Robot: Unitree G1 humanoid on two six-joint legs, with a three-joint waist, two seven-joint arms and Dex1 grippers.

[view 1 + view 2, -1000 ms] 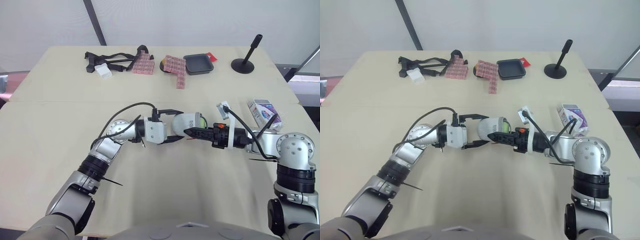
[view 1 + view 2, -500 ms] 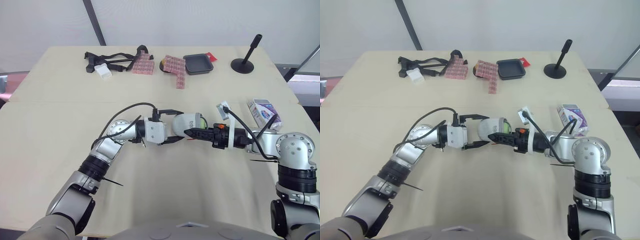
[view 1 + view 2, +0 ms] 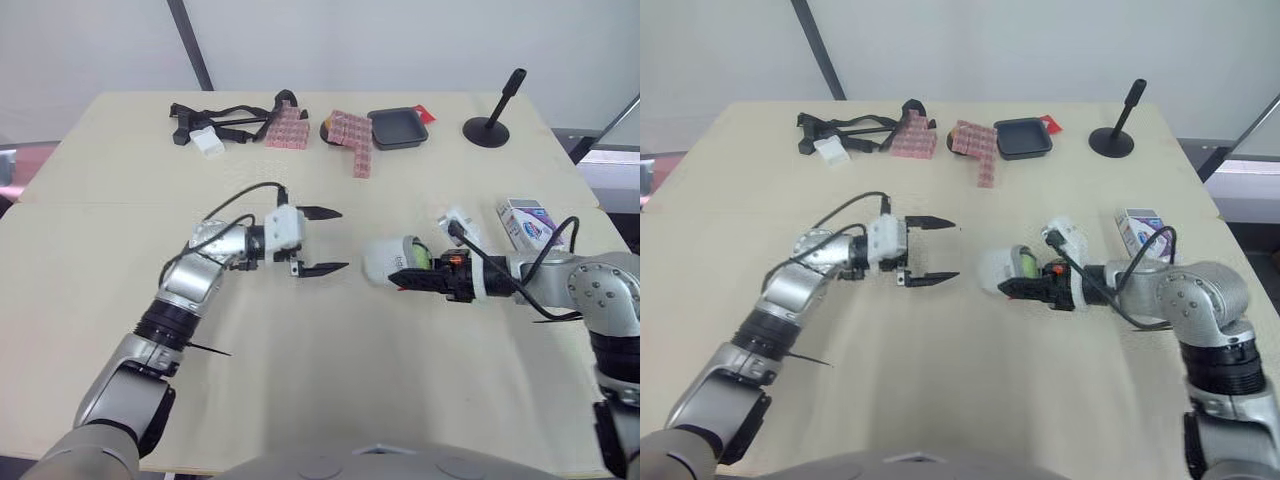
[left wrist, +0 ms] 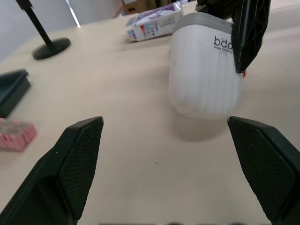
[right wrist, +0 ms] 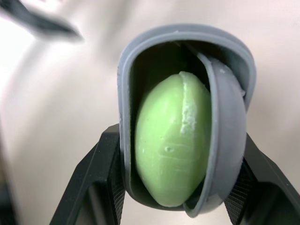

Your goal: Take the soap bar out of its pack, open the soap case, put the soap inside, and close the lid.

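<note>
The white soap case [image 3: 385, 260] has a grey rim and lies on its side above the table, right of centre. My right gripper [image 3: 406, 278] is shut on it, one black finger [image 5: 101, 173] on each side. Green soap [image 5: 171, 140] sits inside, and a grey lid piece [image 5: 227, 140] stands ajar beside it. My left gripper [image 3: 343, 239] is open and holds nothing, a short way left of the case and pointing at it. In the left wrist view the case [image 4: 204, 75] faces that gripper across bare table. The white and purple soap pack [image 3: 528, 222] lies at the right edge.
Along the far edge lie a black strap with a white block [image 3: 208, 141], pink block stacks [image 3: 352, 138], a black tray [image 3: 396, 127] and a black stand [image 3: 487, 128]. Bare table lies between the two grippers and in front of them.
My left gripper has drawn back to the left, away from the case. My right gripper has carried the case to the right, and a gap has opened between the two.
</note>
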